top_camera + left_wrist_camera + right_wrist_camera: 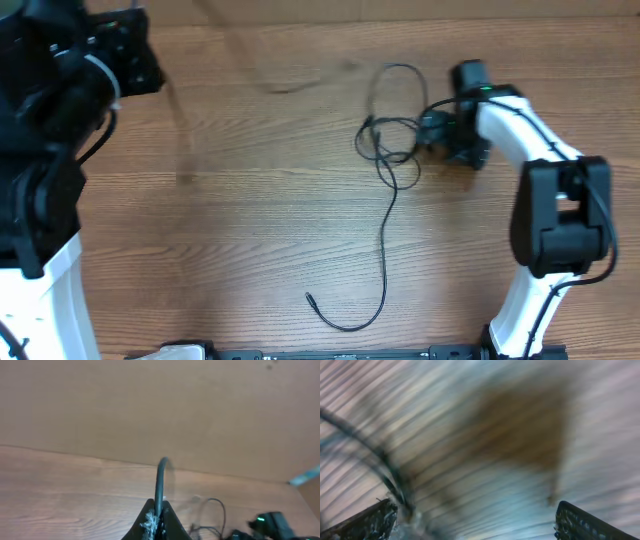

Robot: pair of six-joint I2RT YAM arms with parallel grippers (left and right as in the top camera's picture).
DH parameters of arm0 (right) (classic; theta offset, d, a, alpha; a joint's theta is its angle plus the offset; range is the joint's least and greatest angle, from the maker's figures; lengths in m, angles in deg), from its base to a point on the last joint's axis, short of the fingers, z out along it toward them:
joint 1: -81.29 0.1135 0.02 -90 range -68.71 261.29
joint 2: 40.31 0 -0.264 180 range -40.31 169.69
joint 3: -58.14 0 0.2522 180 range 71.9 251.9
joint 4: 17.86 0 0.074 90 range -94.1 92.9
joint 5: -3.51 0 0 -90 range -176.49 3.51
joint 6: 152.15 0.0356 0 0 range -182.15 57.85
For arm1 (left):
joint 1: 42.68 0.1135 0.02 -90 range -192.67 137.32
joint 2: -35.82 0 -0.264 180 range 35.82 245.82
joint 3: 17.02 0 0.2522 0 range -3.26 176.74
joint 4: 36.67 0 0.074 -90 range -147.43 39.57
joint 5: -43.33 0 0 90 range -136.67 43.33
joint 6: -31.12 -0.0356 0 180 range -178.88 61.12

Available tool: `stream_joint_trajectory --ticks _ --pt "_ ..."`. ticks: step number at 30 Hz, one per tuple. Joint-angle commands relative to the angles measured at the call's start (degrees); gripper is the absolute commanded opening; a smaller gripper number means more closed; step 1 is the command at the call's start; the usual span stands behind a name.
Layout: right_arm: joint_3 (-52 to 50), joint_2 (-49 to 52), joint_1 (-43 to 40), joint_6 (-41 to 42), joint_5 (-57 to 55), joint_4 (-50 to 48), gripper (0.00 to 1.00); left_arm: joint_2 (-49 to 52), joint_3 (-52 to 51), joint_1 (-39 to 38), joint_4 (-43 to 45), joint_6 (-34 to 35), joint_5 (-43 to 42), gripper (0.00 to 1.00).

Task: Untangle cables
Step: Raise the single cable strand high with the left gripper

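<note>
On the wooden table (200, 220), seen from overhead, the cables (392, 140) lie knotted right of centre, with one tail trailing toward the near edge. The right gripper (440, 130) sits just beside the knot, and the left gripper (130, 55) is well apart at the far left corner.

At the left wrist, the left gripper (159, 507) is pinched on a single cable (161, 480) that rises from between its fingers.

At the right wrist the view is heavily blurred. The right gripper (474, 507) is spread wide, with a dark strand (390, 480) near the finger at the picture's left.

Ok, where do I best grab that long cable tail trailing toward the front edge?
Probably grip the tail on its straight middle run, coming from straight above with fingers across it. There it lies flat and alone on the table, clear of the knot and the curled plug end.
</note>
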Motion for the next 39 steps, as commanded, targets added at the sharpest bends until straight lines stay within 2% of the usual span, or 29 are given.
stream_joint_trajectory --ticks 1,6,11,17,19,25,27,29,32,37,39 --pt "0.50 -1.09 -5.09 1.18 -1.22 1.16 1.00 0.31 0.66 2.01 -0.76 1.90 -0.96 0.04" --pt "0.50 -1.09 -9.55 -7.26 7.50 3.21 1.00 2.21 0.46 2.08 -1.90 2.03 -3.08 0.04" --pt "0.52 -1.14 -9.38 -10.51 8.79 3.21 1.00 5.79 0.46 2.10 -2.08 -1.86 -9.42 0.04" --pt "0.52 -3.45 -9.11 -10.93 8.96 6.03 1.00 9.09 0.46 2.91 -1.99 -11.47 -7.96 0.04" --pt "0.52 -5.22 -9.09 -10.95 8.94 6.88 1.00 9.94 0.46 3.89 -1.60 -13.00 -2.38 0.04" --pt "0.52 -10.56 -9.09 -10.84 9.01 8.92 1.00 14.91 0.46 6.80 0.98 -12.83 28.81 0.04" --pt "0.52 -11.74 -8.85 -10.86 9.42 10.14 1.00 17.40 0.46 8.28 2.58 -10.62 39.63 0.04" --pt "0.52 -12.28 -8.48 -10.86 10.08 11.21 1.00 19.52 0.46 9.97 3.98 -7.82 45.99 0.04" --pt "0.52 -12.33 -7.52 -10.86 11.08 12.09 1.00 23.19 0.46 13.31 6.93 -6.36 50.01 0.04" --pt "0.52 -12.33 -4.68 -10.82 11.54 11.58 1.00 28.48 0.46 18.45 11.15 -6.29 50.05 0.04" --pt "0.52 -12.33 -3.30 -10.82 11.52 10.71 1.00 30.38 0.46 20.37 11.10 -3.32 49.81 0.04"
